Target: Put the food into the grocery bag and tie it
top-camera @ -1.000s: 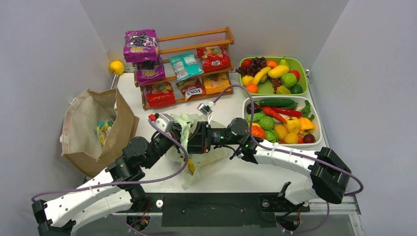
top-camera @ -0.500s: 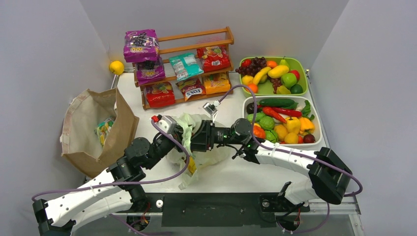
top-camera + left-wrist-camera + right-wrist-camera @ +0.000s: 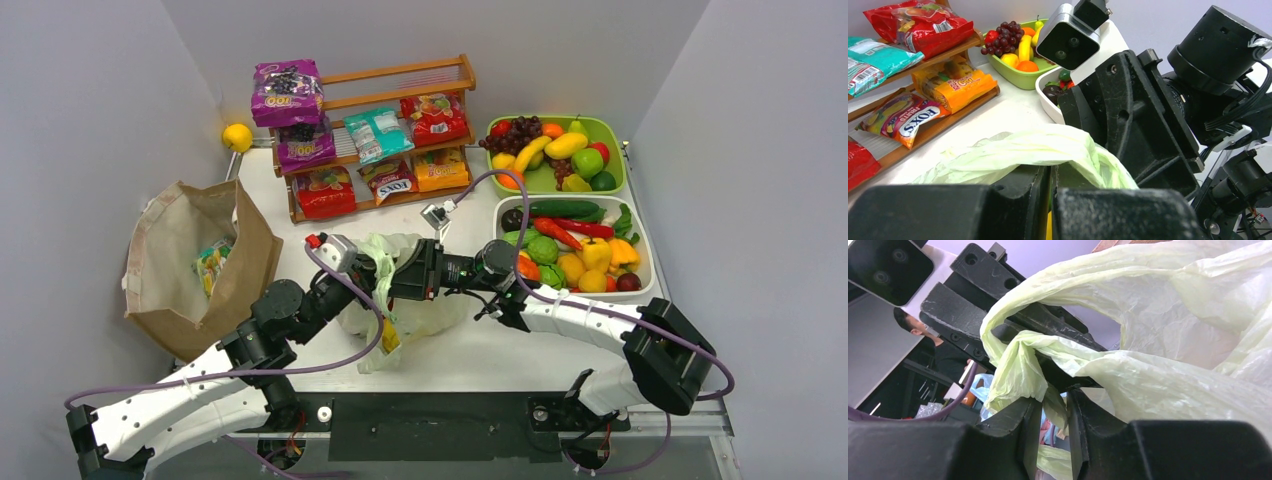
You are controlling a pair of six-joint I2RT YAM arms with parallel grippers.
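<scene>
The pale green grocery bag (image 3: 424, 318) lies crumpled on the table between both grippers, something yellow showing through its film. My left gripper (image 3: 1053, 167) is shut on a twisted handle of the grocery bag (image 3: 1038, 145). Facing it, my right gripper (image 3: 1054, 405) has its jaws a narrow gap apart, with a fold of the grocery bag (image 3: 1173, 340) hanging loose between them. In the top view the left gripper (image 3: 372, 268) and right gripper (image 3: 402, 276) meet over the bag. Food remains as snack packets (image 3: 385, 135) on the rack and toy fruit (image 3: 555, 150) in a tray.
A wooden rack (image 3: 440, 72) stands at the back, with a green fruit tray (image 3: 612, 128) and a white vegetable tray (image 3: 645, 285) to the right. A brown paper bag (image 3: 190, 270) stands open at the left. A yellow ball (image 3: 237, 136) sits near the back left.
The right arm has drawn back a little to the right. Its jaws have stayed a narrow gap apart around the bag's fold. The left gripper has kept its hold.
</scene>
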